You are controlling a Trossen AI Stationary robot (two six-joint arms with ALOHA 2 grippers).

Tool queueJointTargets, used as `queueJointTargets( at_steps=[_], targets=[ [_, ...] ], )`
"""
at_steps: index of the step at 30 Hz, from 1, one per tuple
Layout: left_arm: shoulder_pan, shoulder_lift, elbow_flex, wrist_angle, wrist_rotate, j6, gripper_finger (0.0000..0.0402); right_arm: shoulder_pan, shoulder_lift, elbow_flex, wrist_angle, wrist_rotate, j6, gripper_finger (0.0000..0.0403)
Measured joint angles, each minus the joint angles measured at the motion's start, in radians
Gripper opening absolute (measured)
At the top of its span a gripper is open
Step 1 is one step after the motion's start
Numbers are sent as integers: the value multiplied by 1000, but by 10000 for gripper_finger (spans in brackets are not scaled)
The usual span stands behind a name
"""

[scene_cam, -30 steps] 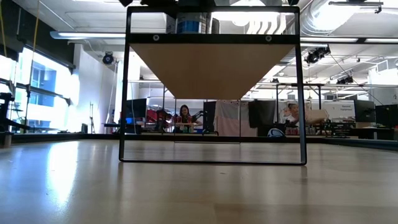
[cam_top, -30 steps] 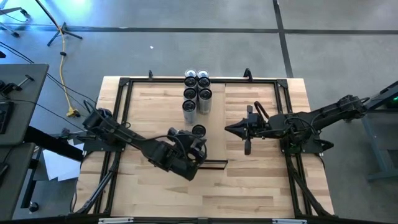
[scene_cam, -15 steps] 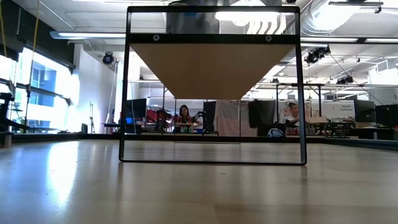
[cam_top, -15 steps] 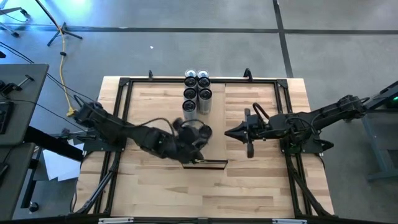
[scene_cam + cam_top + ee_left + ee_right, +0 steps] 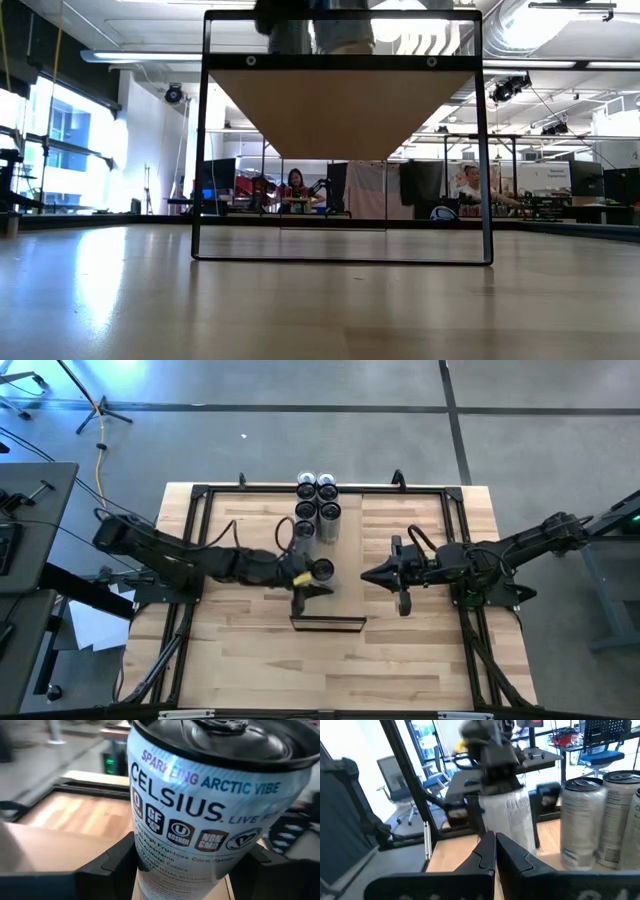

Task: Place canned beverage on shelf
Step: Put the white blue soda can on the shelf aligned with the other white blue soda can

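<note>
Gleaming silver Celsius can (image 5: pixel 200 815), blue lettering, clamped in left gripper (image 5: pixel 312 570).

My left gripper (image 5: pixel 308 572) holds Celsius can (image 5: pixel 321 570) over shelf (image 5: pixel 328 624), can cluster (image 5: pixel 318 510) behind; my right gripper (image 5: pixel 372 573) right of it.
</note>
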Motion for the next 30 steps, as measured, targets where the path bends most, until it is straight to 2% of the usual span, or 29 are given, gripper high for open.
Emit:
queueJointTargets(
  at_steps=[3, 8, 17, 24, 30],
  targets=[
    [50, 2, -22, -2, 139, 4, 202, -8, 9, 0, 29, 0, 23, 0],
    [62, 7, -20, -8, 170, 92, 202, -9, 34, 0, 63, 1, 19, 0],
    [43, 7, -19, -61, 161, 100, 228, -9, 53, 0, 60, 13, -19, 0],
    [6, -9, -18, -70, 139, 63, 228, -10, 51, 0, 0, 54, -22, 0],
    [-20, -35, -19, -128, 57, 65, 229, -10, 51, 0, -24, 56, 3, 0]
  ],
)
